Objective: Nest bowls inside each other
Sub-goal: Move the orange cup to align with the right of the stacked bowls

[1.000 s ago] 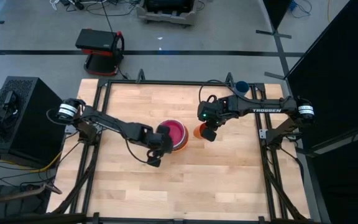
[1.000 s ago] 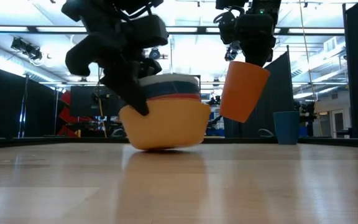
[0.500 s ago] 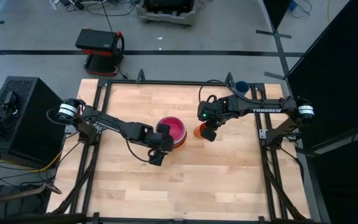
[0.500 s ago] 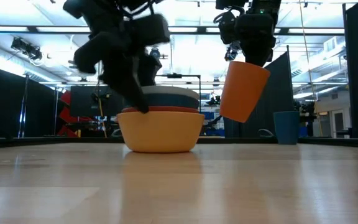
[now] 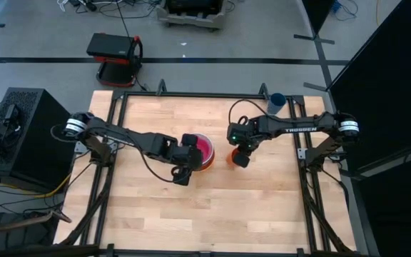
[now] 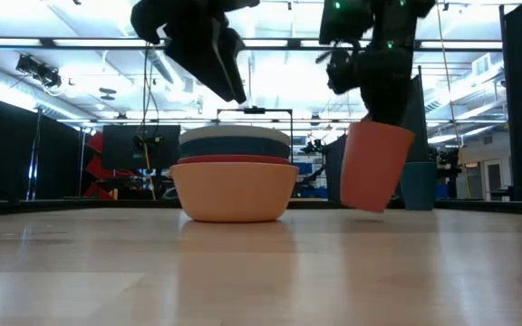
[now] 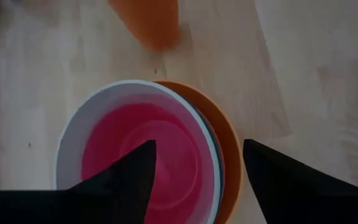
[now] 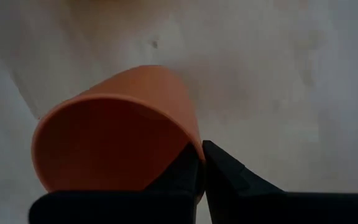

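Note:
The bowls stand nested in one stack [image 5: 201,151] [image 6: 234,186] on their orange bottom bowl, with red, teal and white rims above it and the magenta bowl [image 7: 138,155] innermost. My left gripper [image 5: 188,170] [image 6: 229,77] [image 7: 194,171] hangs open above the stack's near rim, clear of it. To the stack's right my right gripper [image 5: 240,158] [image 6: 377,113] is shut on a small orange cup [image 6: 374,167] [image 8: 114,134]. My right gripper holds the orange cup by its rim [image 8: 196,148], one finger inside the wall and one outside. The fingers come from above, pointing steeply down. The cup hangs tilted below them, its base close to the table; whether it touches I cannot tell.
A small dark-blue cup [image 5: 277,100] [image 6: 417,186] stands at the table's far right corner. A black metal frame [image 5: 120,114] runs along the table's edges. Bare wood lies along the near half of the table.
My left gripper has opened, let go of the bowl stack and risen above it. The stack, tilted up on one side before, has settled flat on the table. My right gripper has come down with the orange cup toward the table.

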